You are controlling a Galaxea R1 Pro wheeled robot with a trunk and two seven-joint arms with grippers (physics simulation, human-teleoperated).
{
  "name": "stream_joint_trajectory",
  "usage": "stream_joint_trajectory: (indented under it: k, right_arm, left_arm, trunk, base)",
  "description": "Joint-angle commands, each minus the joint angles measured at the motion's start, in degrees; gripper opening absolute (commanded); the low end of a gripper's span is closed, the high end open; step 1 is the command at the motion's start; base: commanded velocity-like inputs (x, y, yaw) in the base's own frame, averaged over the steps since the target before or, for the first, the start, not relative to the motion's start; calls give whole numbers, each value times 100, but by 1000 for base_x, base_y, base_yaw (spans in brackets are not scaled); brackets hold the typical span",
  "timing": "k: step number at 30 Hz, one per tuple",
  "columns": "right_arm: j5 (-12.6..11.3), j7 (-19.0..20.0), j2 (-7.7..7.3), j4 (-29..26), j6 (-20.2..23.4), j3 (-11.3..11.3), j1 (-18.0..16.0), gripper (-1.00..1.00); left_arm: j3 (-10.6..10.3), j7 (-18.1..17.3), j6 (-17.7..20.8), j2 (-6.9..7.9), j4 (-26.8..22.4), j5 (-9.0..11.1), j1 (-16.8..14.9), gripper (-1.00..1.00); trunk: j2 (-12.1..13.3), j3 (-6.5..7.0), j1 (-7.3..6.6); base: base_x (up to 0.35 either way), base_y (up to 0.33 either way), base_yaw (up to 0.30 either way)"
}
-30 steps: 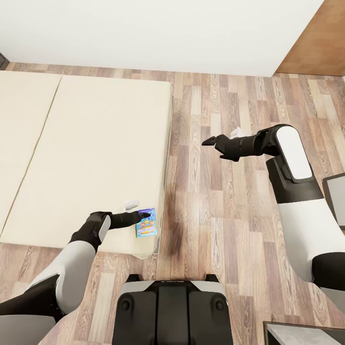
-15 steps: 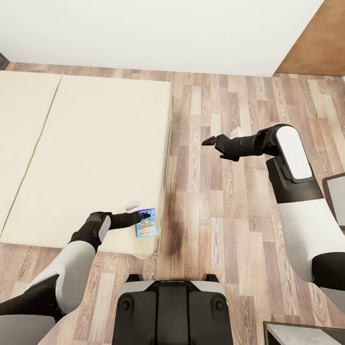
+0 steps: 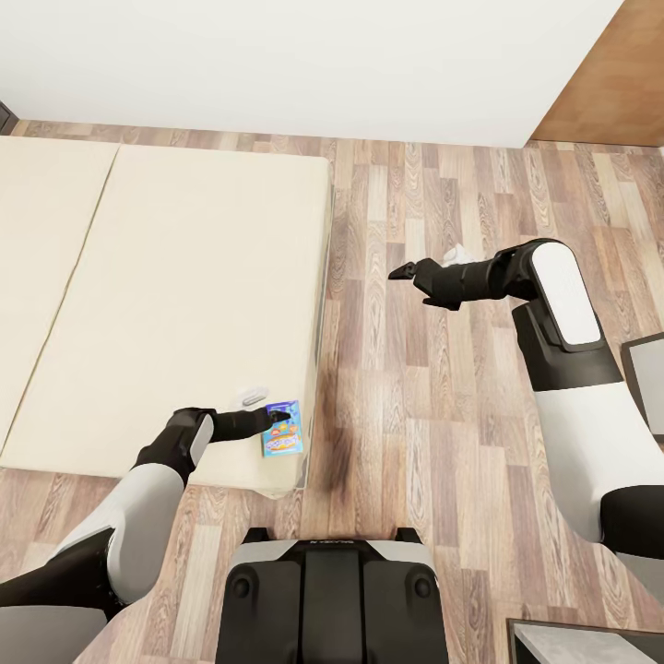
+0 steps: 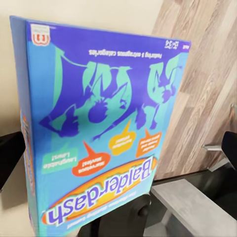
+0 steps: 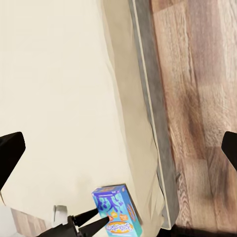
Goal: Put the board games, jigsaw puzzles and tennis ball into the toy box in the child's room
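The task is looking early. The robot is standing at the foot corner of the bed (image 3: 184, 304), and the blue box (image 3: 282, 428) is lying on the mattress right at that near corner, just inside the edge that runs along the wooden floor (image 3: 415, 387). It has not yet been lifted clear, as far as the head view shows. The toy box, the puzzles, the ball and the other two games are outside these pictures, so their state cannot be judged; carrying this box to the table is certainly left to do.

The left gripper (image 3: 275, 421) is reaching onto the box, its fingers spread apart in the right wrist view (image 5: 91, 220) with their tips at the box's edge. In the left wrist view the box (image 4: 103, 128) is sitting very close ahead, one dark finger (image 4: 121, 217) on either side of it; whether the grip is closing on it I cannot tell.

The right gripper (image 3: 412, 277) is hovering over the floor, well apart from the bed, jaws parted and holding nothing.

Compared with a second ago, nothing is visibly changing: both arms, the box and the camera are sitting in the same places.
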Motion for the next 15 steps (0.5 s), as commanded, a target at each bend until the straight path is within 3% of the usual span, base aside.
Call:
stream_joint_trajectory:
  k: [1, 15]
  right_arm:
    - [-52, -58, -6, -4, 4, 10, -7, 100]
    - [-52, -59, -2, -4, 3, 17, -67, 100]
  left_arm:
    - [51, -44, 70, -8, -10, -62, -4, 100]
    - [50, -48, 150, -8, -4, -56, -3, 100]
  trunk:
    - [-9, -7, 4]
    - [-9, -7, 4]
  base:
    - [0, 0, 0]
    - [0, 0, 0]
